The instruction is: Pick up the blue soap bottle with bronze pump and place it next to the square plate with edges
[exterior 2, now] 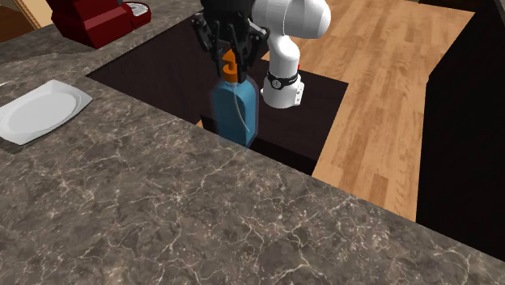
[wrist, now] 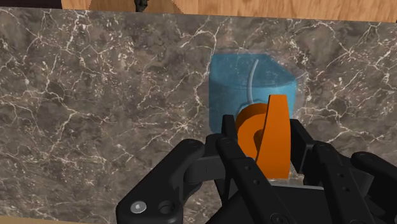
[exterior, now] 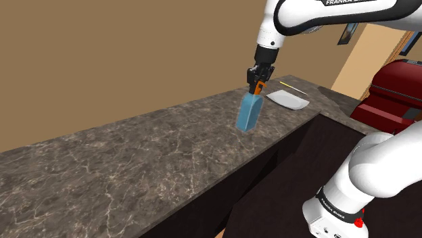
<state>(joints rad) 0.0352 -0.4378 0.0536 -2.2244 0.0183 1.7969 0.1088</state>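
- Soap bottle (exterior: 249, 113) (exterior 2: 236, 113) (wrist: 251, 83): blue, see-through, with an orange pump (exterior: 259, 86) (exterior 2: 230, 65) (wrist: 264, 137); I find it over the dark veined countertop (exterior: 135, 169) (exterior 2: 202, 219) (wrist: 95, 95), hung by its pump and leaning in the shoulder view; I cannot tell whether its base touches the stone
- Gripper (exterior: 259, 84) (exterior 2: 230, 58) (wrist: 264, 149): black, pinching the pump head, one finger (wrist: 232, 143) pressed on each side of it
- Arm (exterior: 318, 17): white, reaching down to the bottle from above
- Square plate (exterior: 288, 100) (exterior 2: 40, 112): white with a raised rim, lying flat on the same countertop, apart from the bottle, toward the second exterior view's left
- Thin yellow stick (exterior: 292, 86): just beyond the plate, kind unclear to me
- Red appliance (exterior: 395, 91) (exterior 2: 93, 20): past the plate, near the counter's end
- Wooden floor (exterior 2: 380, 97): behind the arm's base in the second exterior view
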